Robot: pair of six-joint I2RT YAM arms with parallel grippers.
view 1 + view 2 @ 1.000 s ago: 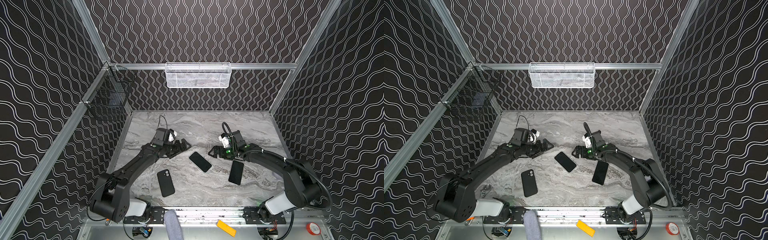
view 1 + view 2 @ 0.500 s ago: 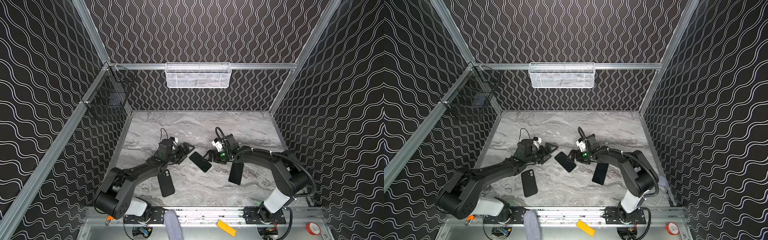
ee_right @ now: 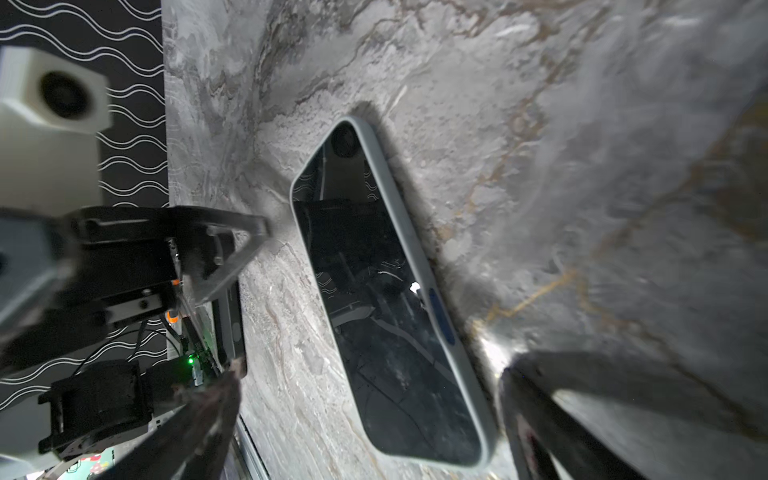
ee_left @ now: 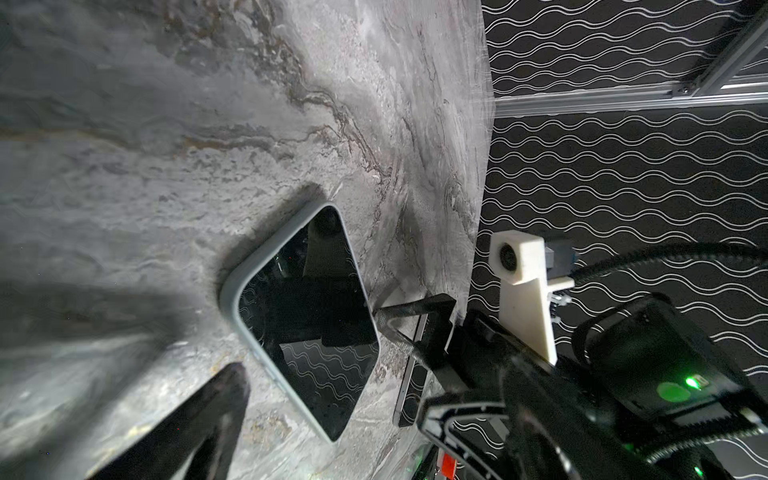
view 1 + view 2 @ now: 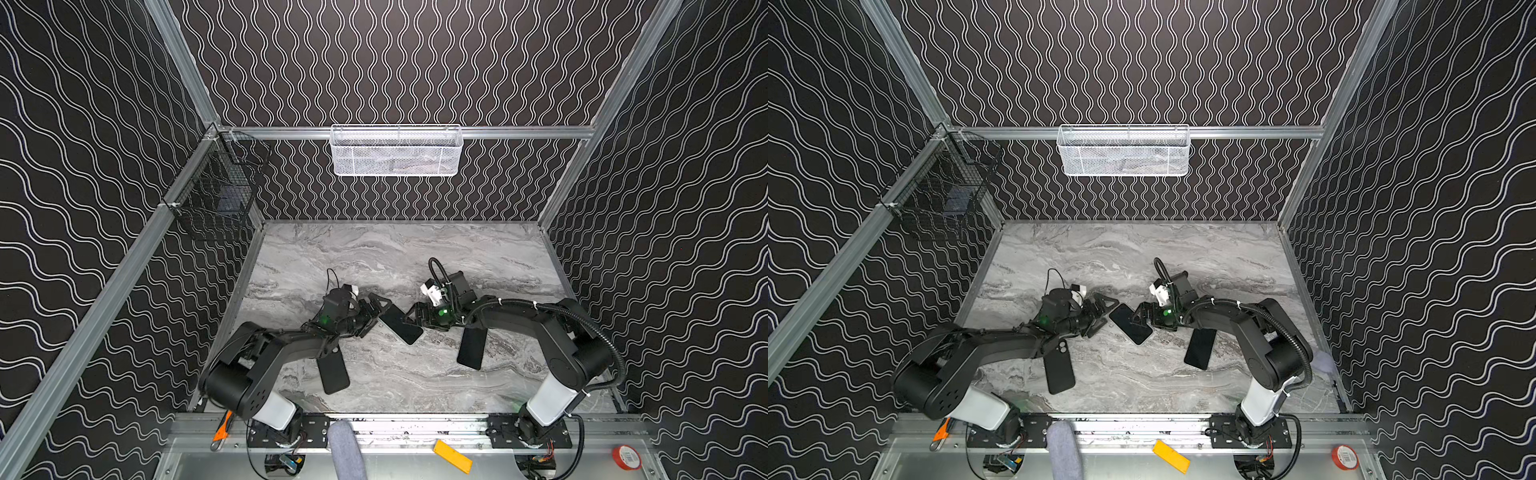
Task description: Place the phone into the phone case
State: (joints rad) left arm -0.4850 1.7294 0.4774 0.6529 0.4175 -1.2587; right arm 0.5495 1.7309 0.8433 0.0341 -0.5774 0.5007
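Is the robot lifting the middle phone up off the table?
No, the phone lies flat on the marble table, with the right gripper open and its fingers on either side of it.

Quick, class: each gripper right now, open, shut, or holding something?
Left gripper: open, holding nothing.
Right gripper: open, phone between its fingers, not gripped.

You had the middle phone [image 5: 401, 329] flat on the table [image 5: 374, 249], with the left gripper [image 5: 376, 316] just beside it on the left and the right gripper [image 5: 412, 320] just beside it on the right. The phone case [image 5: 333, 374] lay nearer the front, partly under the left arm [image 5: 291, 345]; the second phone [image 5: 471, 348] lay right of centre, partly under the right arm [image 5: 511, 322]. Behind them the mesh basket [image 5: 397, 151] hung on the back rail [image 5: 519, 133].
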